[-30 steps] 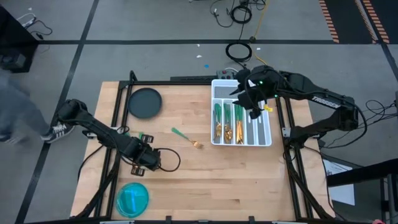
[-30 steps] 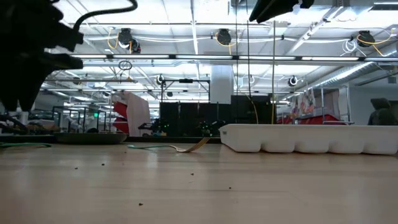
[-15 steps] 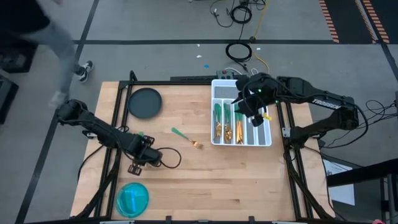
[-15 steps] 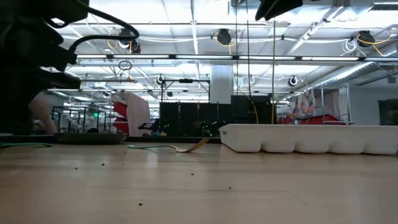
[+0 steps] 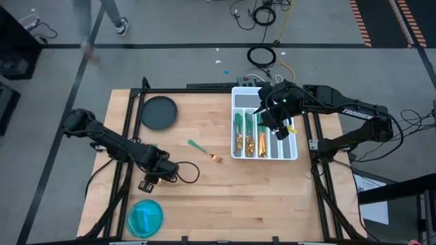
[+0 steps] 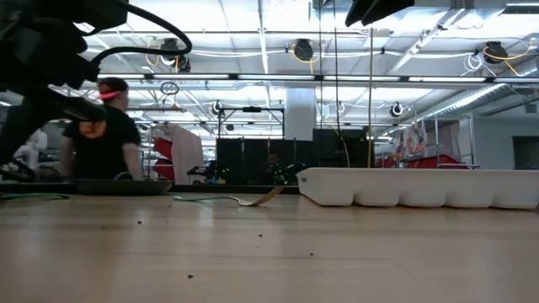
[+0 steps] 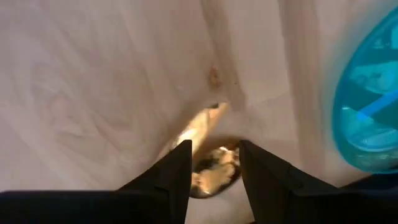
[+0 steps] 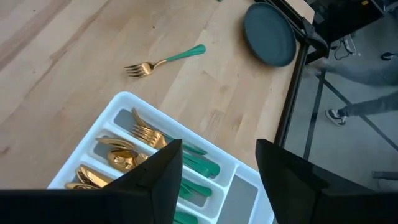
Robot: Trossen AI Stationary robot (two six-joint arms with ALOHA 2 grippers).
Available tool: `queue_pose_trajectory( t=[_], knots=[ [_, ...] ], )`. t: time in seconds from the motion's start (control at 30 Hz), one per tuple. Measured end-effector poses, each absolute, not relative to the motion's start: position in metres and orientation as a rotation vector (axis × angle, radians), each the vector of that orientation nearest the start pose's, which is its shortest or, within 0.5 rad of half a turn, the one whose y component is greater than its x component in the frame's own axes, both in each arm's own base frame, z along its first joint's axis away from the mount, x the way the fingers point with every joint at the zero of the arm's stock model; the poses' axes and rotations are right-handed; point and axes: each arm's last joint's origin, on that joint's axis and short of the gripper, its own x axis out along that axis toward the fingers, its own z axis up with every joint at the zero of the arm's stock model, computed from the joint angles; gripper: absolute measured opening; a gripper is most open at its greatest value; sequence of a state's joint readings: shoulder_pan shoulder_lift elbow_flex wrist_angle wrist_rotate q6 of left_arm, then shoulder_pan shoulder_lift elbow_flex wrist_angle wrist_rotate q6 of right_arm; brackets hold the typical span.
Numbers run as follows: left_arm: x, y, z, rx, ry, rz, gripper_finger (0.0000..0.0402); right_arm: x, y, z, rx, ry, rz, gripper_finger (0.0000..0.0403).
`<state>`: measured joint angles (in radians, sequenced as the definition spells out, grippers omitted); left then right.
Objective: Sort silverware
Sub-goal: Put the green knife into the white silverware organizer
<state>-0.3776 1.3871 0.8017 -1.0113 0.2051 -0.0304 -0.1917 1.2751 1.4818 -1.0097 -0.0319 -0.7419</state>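
Observation:
A gold spoon (image 7: pixel 214 171) lies on the wood with its bowl between the fingertips of my left gripper (image 7: pixel 214 144), which points down near the table's left front (image 5: pixel 155 173) and stands open. My right gripper (image 8: pixel 217 168) hangs open above the white tray (image 5: pixel 291 151) with nothing between its fingers. The tray's compartments hold gold forks and spoons with green handles (image 8: pixel 146 140). One green-handled fork (image 5: pixel 204 151) lies flat on the table's middle, also seen in the right wrist view (image 8: pixel 165 60) and in the low view (image 6: pixel 253 200). My left gripper comes at the spoon's bowl (image 7: pixel 214 171) from above, one finger on either side of it. The bowl fills most of the gap, and I cannot tell whether the fingers (image 7: pixel 180 168) touch it. The spoon rests on the table.
A dark round plate (image 5: pixel 159 112) sits at the far left and a blue plate (image 5: pixel 145 218) at the near left, close to my left gripper. Bare wood lies between the fork and the near edge. A person (image 6: pixel 101 126) stands beyond the table's far side.
My right gripper has shifted a little toward the table's near edge, staying above the tray. My left gripper has turned about its wrist in nearly the same place. A person has walked past the left side of the table, toward the far left.

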Motion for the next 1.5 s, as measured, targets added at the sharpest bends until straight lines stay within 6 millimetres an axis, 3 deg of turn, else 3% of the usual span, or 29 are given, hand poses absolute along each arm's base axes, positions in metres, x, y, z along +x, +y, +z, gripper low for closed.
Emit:
queue_pose_trajectory(
  t=[0.33,0.8,1.23,1.5],
  knots=[
    [0.193,-0.070,0.176,0.200,1.573,-0.451,0.0160,0.233,-0.044,0.395,-0.583,0.820,0.143,0.0206],
    [0.197,-0.072,0.172,0.213,1.553,-0.450,0.0160,0.233,-0.044,0.394,-0.529,0.819,0.150,0.0206],
    [0.203,-0.078,0.146,0.231,1.686,-0.492,0.0160,0.232,-0.043,0.393,-0.485,0.827,0.165,0.0206],
    [0.201,-0.081,0.145,0.237,1.698,-0.504,0.0160,0.232,-0.043,0.393,-0.480,0.827,0.164,0.0206]
  ],
)
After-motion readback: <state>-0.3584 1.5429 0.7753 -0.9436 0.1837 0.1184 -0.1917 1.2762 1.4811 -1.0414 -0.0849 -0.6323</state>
